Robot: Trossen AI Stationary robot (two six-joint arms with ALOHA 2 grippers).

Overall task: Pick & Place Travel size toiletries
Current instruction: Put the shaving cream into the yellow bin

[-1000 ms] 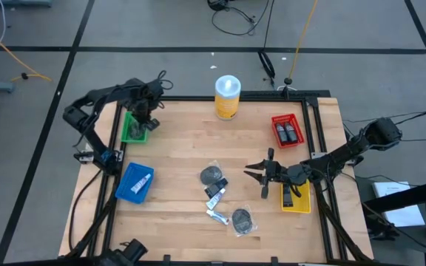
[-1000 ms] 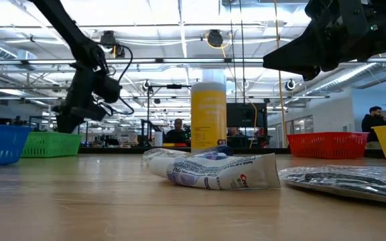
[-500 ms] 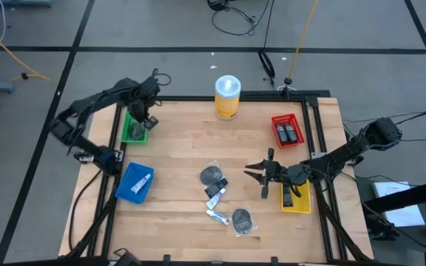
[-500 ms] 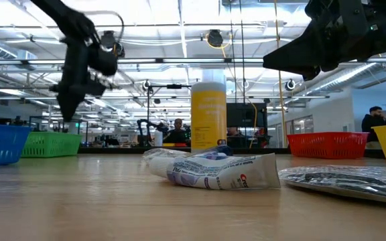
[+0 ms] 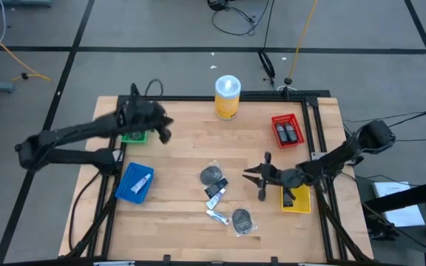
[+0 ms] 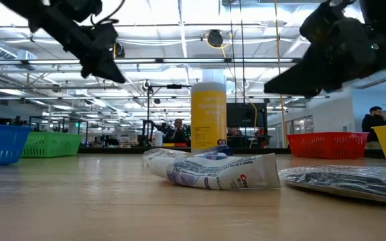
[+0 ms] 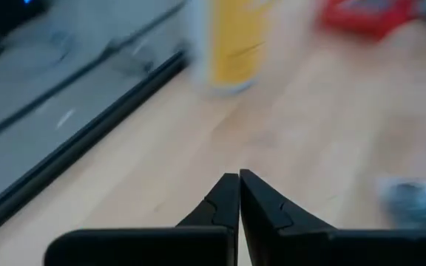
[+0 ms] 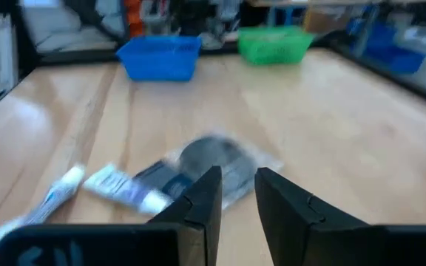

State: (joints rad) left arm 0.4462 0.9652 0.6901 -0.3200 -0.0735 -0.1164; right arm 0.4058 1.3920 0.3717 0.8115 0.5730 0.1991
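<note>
The round dark packet (image 5: 212, 175) is lying just beyond the right gripper (image 5: 255, 177), whose fingers are being held slightly parted; the left gripper (image 5: 166, 131), pressed together, is hanging farther off.

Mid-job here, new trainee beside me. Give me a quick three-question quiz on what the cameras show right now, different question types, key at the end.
1. True or false: the left hand carries a toiletry.
2. The red bin holds: A) two black bottles B) a tube C) nothing.
3. Which hand hovers nearest the round dark packet at mid-table?

Key:
1. False; its fingers are shut on nothing.
2. A.
3. The right hand, open.
</note>
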